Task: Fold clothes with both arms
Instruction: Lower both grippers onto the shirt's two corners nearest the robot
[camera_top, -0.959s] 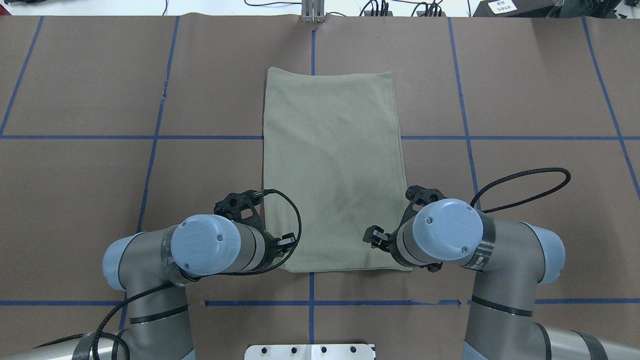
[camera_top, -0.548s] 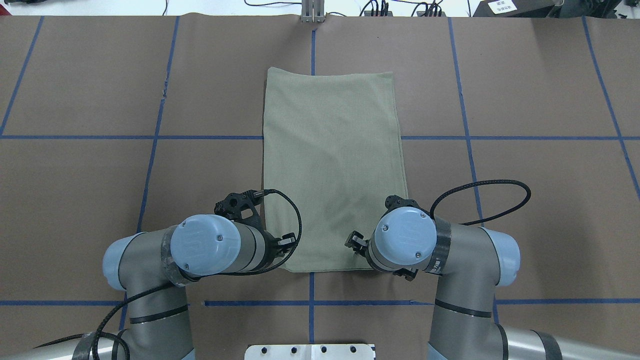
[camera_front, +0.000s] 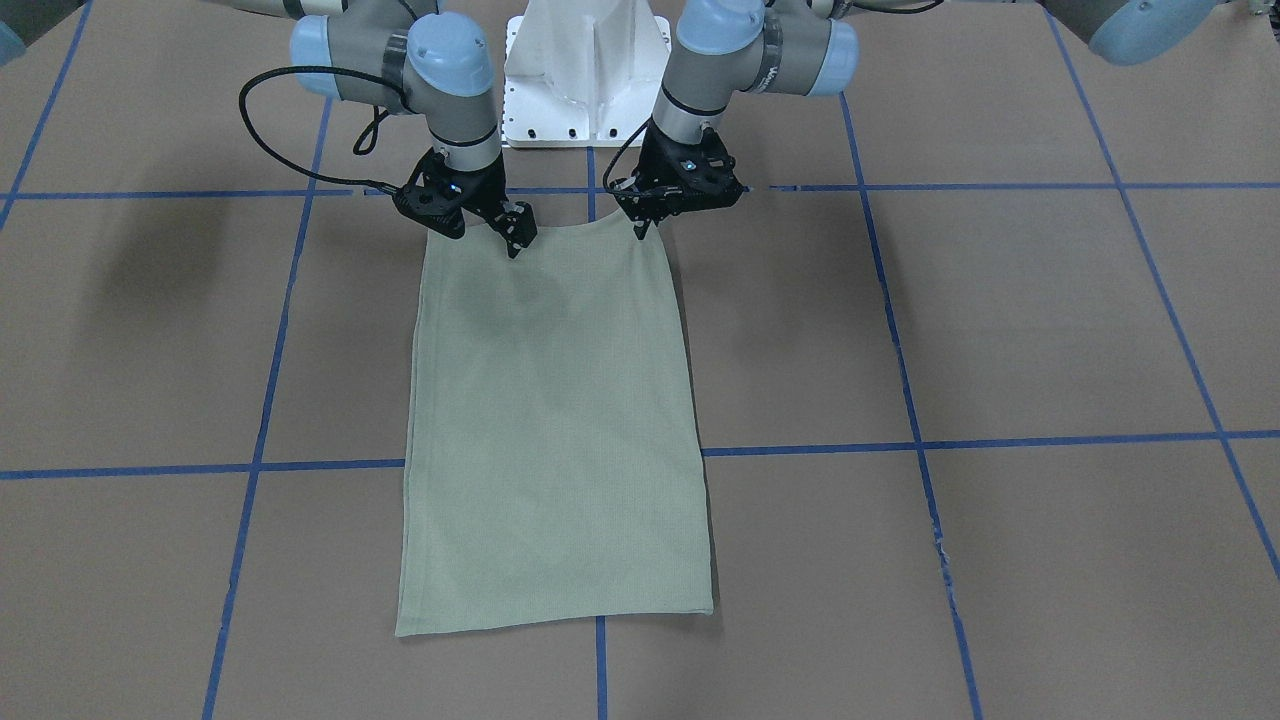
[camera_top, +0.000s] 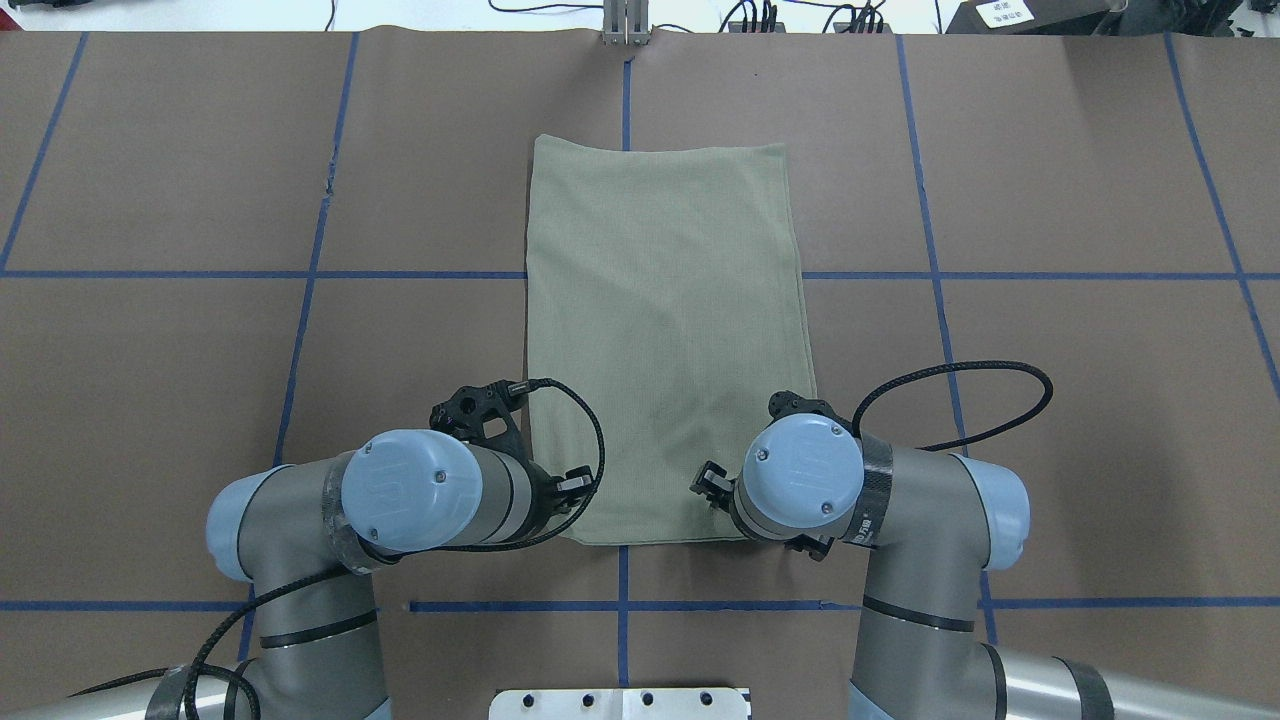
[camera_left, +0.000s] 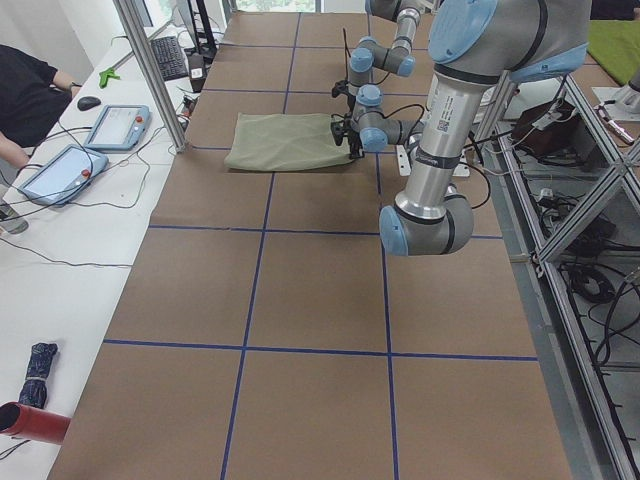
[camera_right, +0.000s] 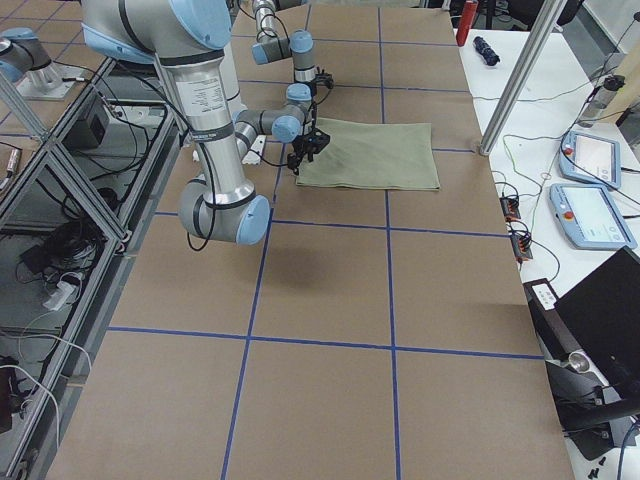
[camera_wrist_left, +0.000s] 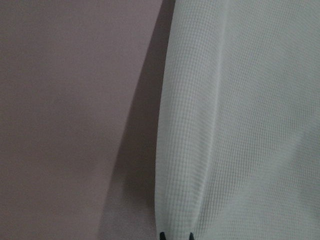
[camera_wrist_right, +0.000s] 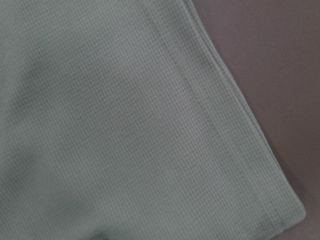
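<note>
The clothes are one sage-green shirt (camera_top: 665, 320), folded into a long rectangle and lying flat on the brown table; it also shows in the front view (camera_front: 550, 420). My left gripper (camera_top: 575, 485) is at the shirt's near left corner, and its tips (camera_wrist_left: 176, 236) are shut on the folded edge, which lifts slightly off the table. My right gripper (camera_top: 705, 483) hangs over the shirt's near edge, inward of the near right corner. It looks open and holds nothing. The right wrist view shows the cloth (camera_wrist_right: 125, 125) lying flat. From the front, the left gripper (camera_front: 640, 230) and right gripper (camera_front: 515, 238) stand close together.
Blue tape lines (camera_top: 625, 605) grid the brown table cover. The white pedestal base (camera_top: 620, 703) sits at the near edge between the arms. A black cable (camera_top: 960, 375) loops out from the right wrist. A side table holds tablets (camera_left: 115, 125).
My right arm has swung inward, from the shirt's near right corner toward the middle of the near edge. The left arm and the shirt have stayed put.
</note>
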